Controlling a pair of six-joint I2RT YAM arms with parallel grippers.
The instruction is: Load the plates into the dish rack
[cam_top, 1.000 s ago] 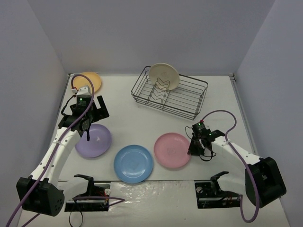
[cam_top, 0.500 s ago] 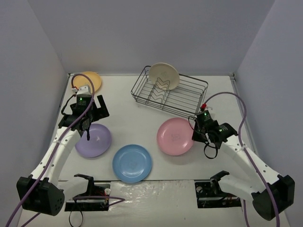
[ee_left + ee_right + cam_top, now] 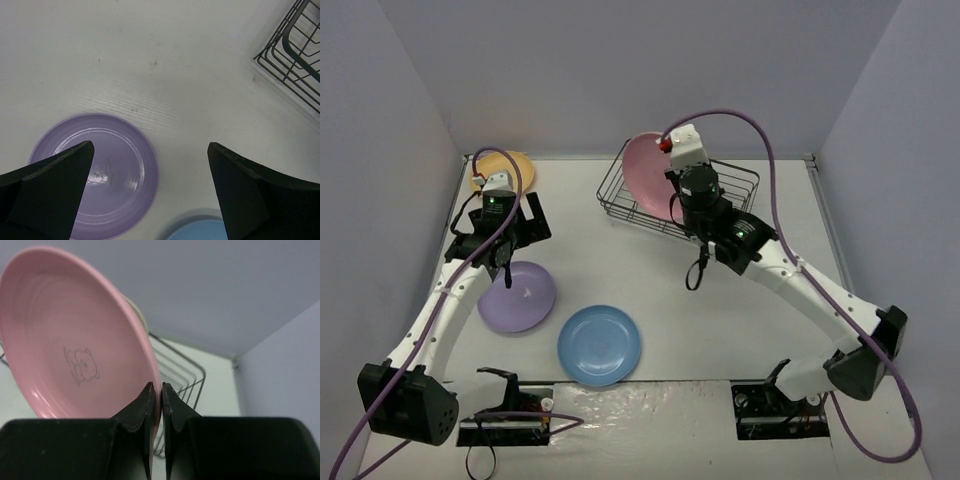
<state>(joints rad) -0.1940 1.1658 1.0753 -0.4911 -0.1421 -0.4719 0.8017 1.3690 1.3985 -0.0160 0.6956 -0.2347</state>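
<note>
My right gripper (image 3: pixel 672 190) is shut on the rim of the pink plate (image 3: pixel 642 166) and holds it upright over the left end of the dish rack (image 3: pixel 740 183). In the right wrist view the fingers (image 3: pixel 148 399) pinch the pink plate (image 3: pixel 75 340), and a sliver of the cream plate (image 3: pixel 142 320) shows behind it, above the rack (image 3: pixel 187 372). My left gripper (image 3: pixel 506 272) is open and empty above the lilac plate (image 3: pixel 517 298). The lilac plate (image 3: pixel 100 175) lies flat below the left gripper (image 3: pixel 150 147). The light blue plate (image 3: pixel 600 345) lies at the front. The yellow-orange plate (image 3: pixel 517 164) lies at the back left.
Grey walls close the table at the back and both sides. A corner of the rack (image 3: pixel 295 50) shows in the left wrist view, and the light blue plate's rim (image 3: pixel 200 231) at its bottom edge. Both arm bases stand at the near edge.
My right arm has lifted the pink plate off the table and carried it back and left, turning it upright over the rack. The left arm has barely shifted.
</note>
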